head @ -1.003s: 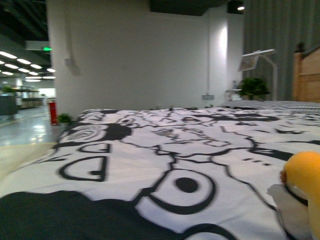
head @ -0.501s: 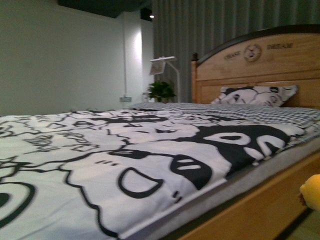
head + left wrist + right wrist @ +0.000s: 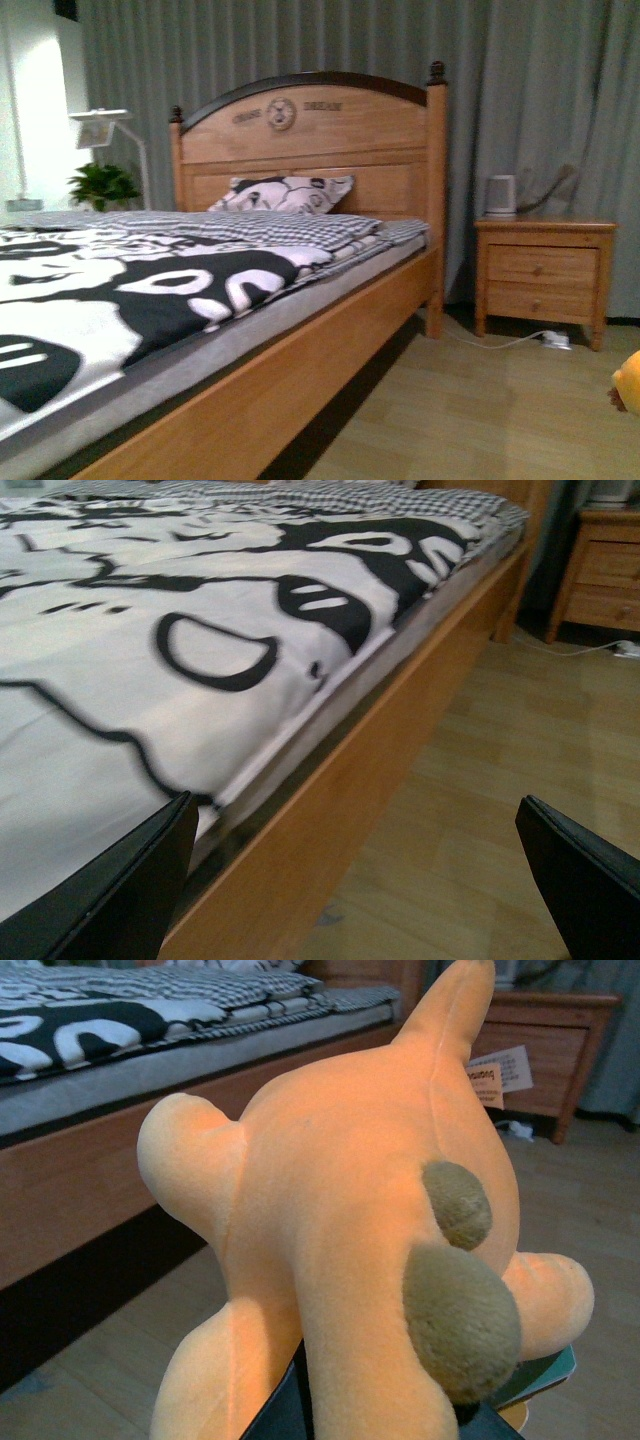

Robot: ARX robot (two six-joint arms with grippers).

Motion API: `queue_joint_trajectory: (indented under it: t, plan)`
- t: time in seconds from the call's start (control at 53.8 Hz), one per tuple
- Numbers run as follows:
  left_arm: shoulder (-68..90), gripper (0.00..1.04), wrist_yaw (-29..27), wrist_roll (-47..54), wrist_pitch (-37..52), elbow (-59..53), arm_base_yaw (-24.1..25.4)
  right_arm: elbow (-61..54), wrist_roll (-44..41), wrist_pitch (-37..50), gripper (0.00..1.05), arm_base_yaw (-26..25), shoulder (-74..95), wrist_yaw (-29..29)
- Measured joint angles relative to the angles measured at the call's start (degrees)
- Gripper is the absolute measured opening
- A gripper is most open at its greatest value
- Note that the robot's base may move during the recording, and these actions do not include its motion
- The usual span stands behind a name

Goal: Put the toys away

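We carry the toy (image 3: 350,1210) in the right gripper (image 3: 380,1425). Only small dark parts of the jaws show under the soft orange body, but the toy hangs in the air above the floor (image 3: 480,420) and touches nothing else, so we judge that the gripper is clenched on its lower part. The grip seems to be low on the body, which leaves the limbs, the two brown nubs and the white tag (image 3: 497,1072) free, and the plush is not much pressed out of shape. In the front view only a small orange piece of the toy (image 3: 630,380) shows at the right edge. We think the arm holds it low and to the side so that the way ahead stays visible. The left gripper (image 3: 350,900) is released and holds nothing. Its two dark fingers (image 3: 110,890) stand wide apart, over the edge of the bed (image 3: 300,350), where the printed cover (image 3: 150,630) ends and the wooden side rail begins. It probably waits there because one hand is enough for a light plush. In front of us a nightstand (image 3: 543,265) stands just beside the headboard. No box or basket for toys is in any view, so we cannot tell where the toy should go. The next step, in our judgement, is to find that place before we lower the arm.
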Motion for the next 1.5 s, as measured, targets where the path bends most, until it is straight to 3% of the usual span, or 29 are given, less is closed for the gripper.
queue_joint_trajectory:
  t: [1.504]
  plan:
    - [0.0, 0.98, 0.0, 0.0, 0.0, 0.0, 0.0, 0.0, 0.0, 0.0, 0.07, 0.0, 0.0, -0.1]
